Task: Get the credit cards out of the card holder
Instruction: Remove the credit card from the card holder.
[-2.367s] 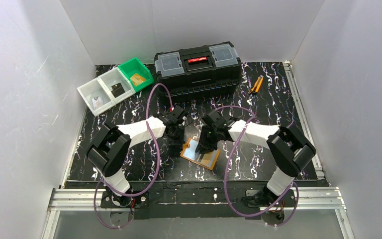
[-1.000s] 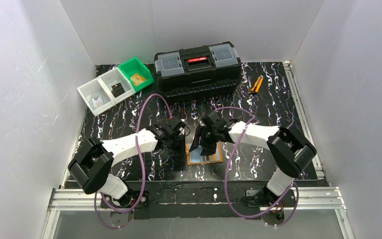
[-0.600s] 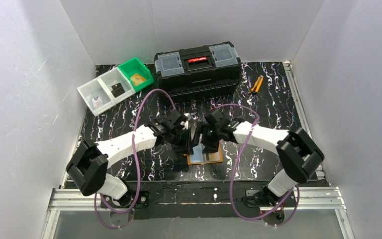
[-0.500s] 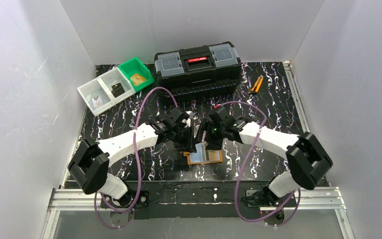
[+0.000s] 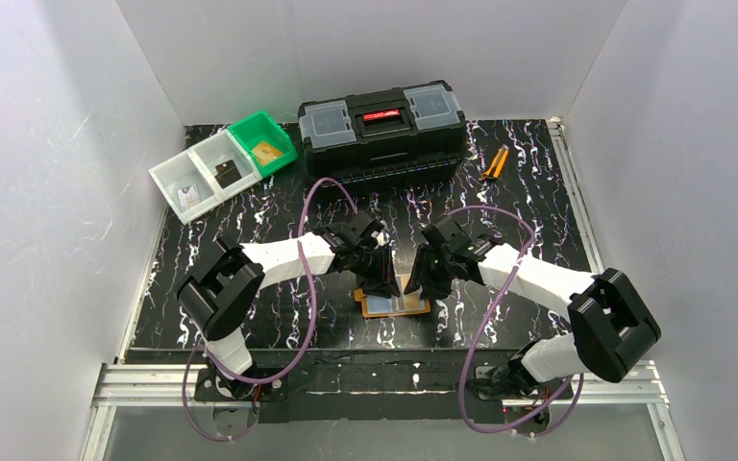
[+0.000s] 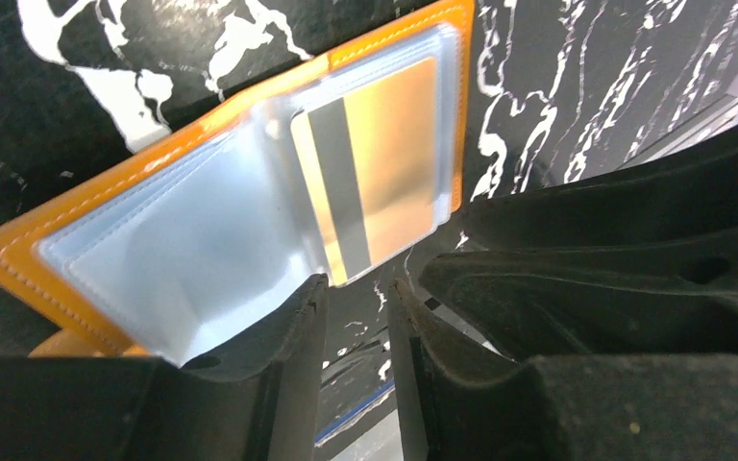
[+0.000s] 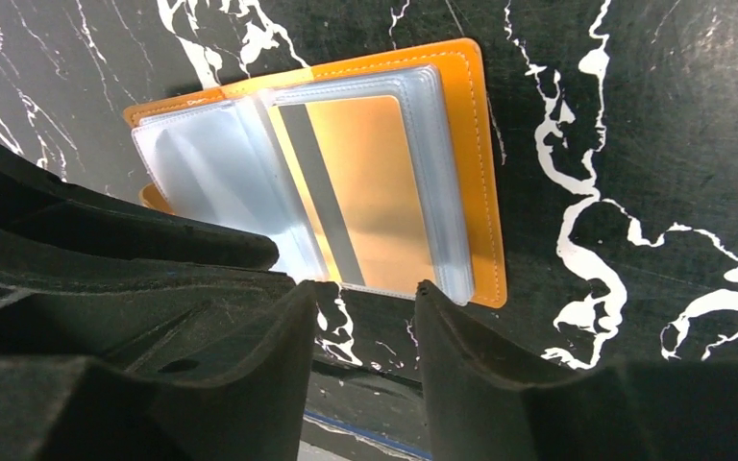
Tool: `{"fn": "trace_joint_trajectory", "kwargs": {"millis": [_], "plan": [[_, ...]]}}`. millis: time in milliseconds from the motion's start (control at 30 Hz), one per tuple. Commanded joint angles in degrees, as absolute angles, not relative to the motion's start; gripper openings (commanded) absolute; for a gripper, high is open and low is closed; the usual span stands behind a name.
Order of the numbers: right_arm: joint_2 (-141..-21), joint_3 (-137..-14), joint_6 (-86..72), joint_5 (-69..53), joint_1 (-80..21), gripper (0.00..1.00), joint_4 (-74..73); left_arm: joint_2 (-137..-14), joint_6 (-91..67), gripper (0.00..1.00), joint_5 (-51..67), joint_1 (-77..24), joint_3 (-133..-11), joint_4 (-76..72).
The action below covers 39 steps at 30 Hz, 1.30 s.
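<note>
The orange card holder (image 5: 396, 305) lies open and flat near the table's front, clear pockets up. A gold-tan credit card (image 6: 377, 168) with a dark stripe sits in the top pocket and also shows in the right wrist view (image 7: 373, 192). My left gripper (image 5: 381, 279) hangs over the holder's (image 6: 77, 216) left part, jaws a narrow gap apart with nothing between them (image 6: 356, 293). My right gripper (image 5: 422, 281) hangs at the holder's (image 7: 485, 206) right edge, jaws apart and empty (image 7: 365, 298). Any other cards in the holder are hidden.
A black toolbox (image 5: 381, 127) stands at the back. Orange-handled pliers (image 5: 495, 163) lie to its right. At the back left, white bins (image 5: 202, 175) and a green bin (image 5: 262, 142) each hold a card. White walls enclose the table.
The holder has been laid flat and squared up near the front edge. My left gripper moved right over its left part. My right gripper moved right, off the holder's middle to its right edge.
</note>
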<state>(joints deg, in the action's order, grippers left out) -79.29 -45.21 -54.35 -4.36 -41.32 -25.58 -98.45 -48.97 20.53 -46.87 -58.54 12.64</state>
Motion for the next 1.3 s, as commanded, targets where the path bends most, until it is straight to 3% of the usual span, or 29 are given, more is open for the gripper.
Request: {"fn": "trace_joint_trajectory", "kwargs": {"millis": [0,833,1267], "plan": [[-80.8,-46.1,-51.9,-2.6,-41.3,0.47,-26.6,-98.1,-50.9,0.29,22.8,-46.3,-57.0,7.3],[-87.7,-47.9,-50.5,-2.4,-42.2,0.27,-26.9,-102.2,-50.1,0.25,24.1,-44.7,-55.8,6.7],[-89.8,-47.9,-50.4,-3.7,-42.5,0.22,-26.6,-102.0,-54.0,0.10,27.0,-44.1,-52.8,0.6]]}}
